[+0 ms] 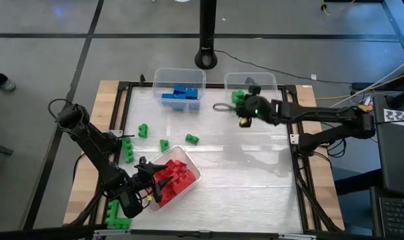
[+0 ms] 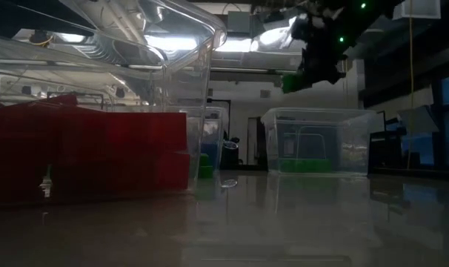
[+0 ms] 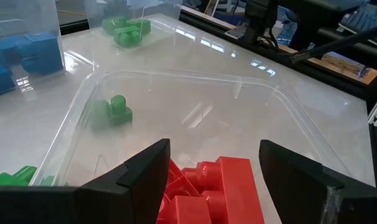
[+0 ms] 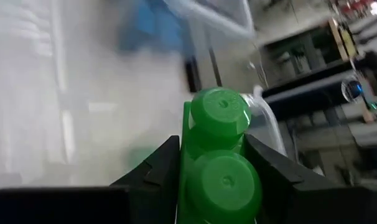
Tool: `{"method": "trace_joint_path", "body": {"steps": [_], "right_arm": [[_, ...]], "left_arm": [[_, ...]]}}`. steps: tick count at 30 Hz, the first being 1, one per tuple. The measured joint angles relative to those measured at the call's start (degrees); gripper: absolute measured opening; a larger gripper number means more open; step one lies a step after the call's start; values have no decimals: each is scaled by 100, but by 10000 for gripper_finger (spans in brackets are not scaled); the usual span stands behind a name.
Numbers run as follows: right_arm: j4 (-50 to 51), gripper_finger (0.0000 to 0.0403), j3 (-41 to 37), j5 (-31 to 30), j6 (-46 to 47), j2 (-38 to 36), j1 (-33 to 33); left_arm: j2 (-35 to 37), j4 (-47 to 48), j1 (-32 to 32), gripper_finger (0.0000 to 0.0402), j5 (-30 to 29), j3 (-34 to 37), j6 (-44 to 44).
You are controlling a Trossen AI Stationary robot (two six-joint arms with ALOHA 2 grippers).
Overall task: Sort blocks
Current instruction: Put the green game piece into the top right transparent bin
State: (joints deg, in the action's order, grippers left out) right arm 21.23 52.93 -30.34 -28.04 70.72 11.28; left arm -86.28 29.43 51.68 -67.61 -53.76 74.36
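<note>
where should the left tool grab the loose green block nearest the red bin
Take the green block across its two flat side walls, coming straight down from above. It lies alone on the table, studs sideways, apart from the red bin, so there is room for a finger on each side. The left tool hovers open over that bin; the right tool holds another green block.

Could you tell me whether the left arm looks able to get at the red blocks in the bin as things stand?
Probably yes. The left gripper is open and sits just over the red blocks inside their bin, which has no lid and nothing between fingers and blocks.
</note>
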Motion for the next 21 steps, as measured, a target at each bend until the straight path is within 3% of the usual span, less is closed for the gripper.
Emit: {"method": "trace_joint_path", "body": {"steps": [9,16,21], "right_arm": [[3,142,-6,479,-300,-7,1405],[-22,146,-11,818,-382,36,1915],[5,205,-15,938,-388,69,1963]], "left_arm": [[0,-2,0,235,4,0,13],[0,-4,-20,235,6,0,-91],[0,-9,-80,235,7,0,-89]]}}
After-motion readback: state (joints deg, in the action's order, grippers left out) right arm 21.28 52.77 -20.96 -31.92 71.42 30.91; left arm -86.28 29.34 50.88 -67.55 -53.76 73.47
